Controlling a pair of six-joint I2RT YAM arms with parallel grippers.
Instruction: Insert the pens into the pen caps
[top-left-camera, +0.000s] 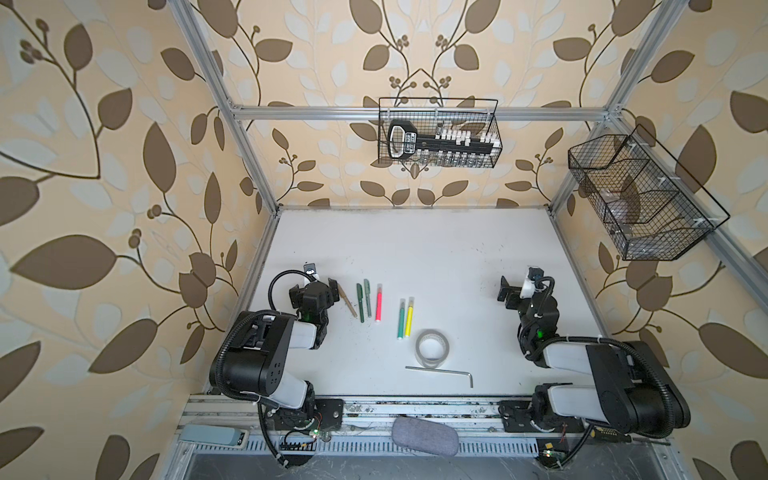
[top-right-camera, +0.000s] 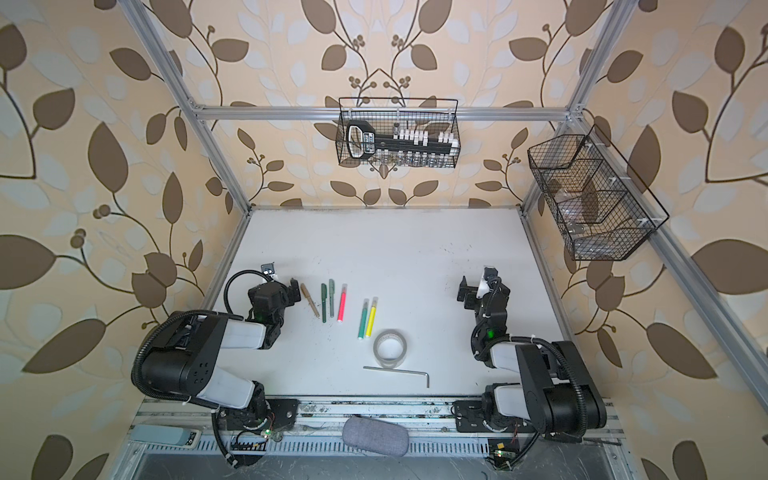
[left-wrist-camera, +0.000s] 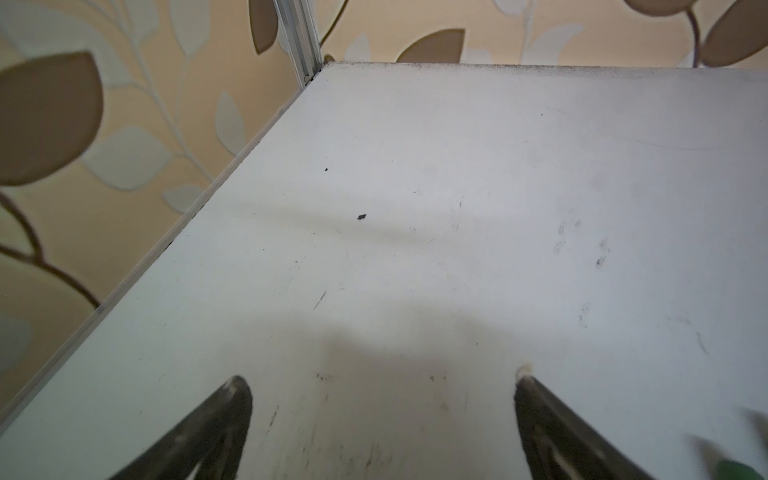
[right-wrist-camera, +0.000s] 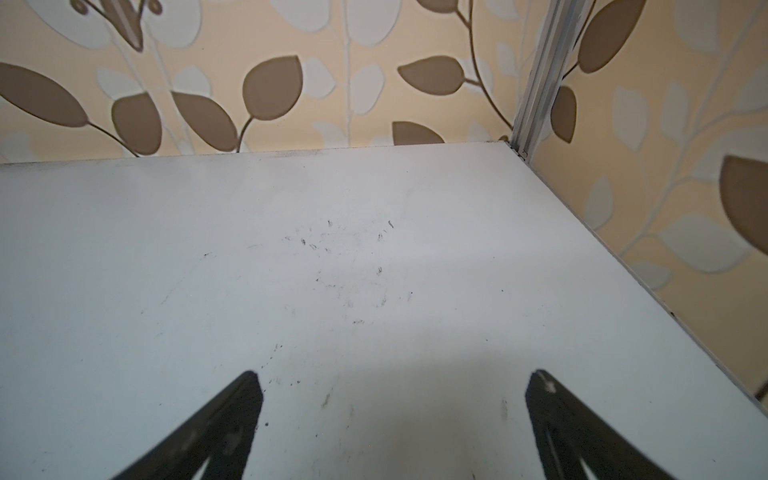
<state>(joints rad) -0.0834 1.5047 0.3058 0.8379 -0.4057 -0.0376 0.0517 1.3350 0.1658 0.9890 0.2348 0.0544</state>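
I see the far half of the white tabletop (top-left-camera: 415, 245) bare, open to either arm. Nearer, the row of six slim coloured pens (top-left-camera: 378, 302), the clear ring-shaped tape roll (top-left-camera: 419, 351) and the silver L-shaped hex key (top-left-camera: 436, 369) crowd the middle; the right side lies free.

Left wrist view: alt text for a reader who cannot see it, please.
The left gripper hangs open, its two dark fingers spread wide over a scuffed white table with nothing between them. Beyond stand a leaf-patterned wall and an aluminium post.
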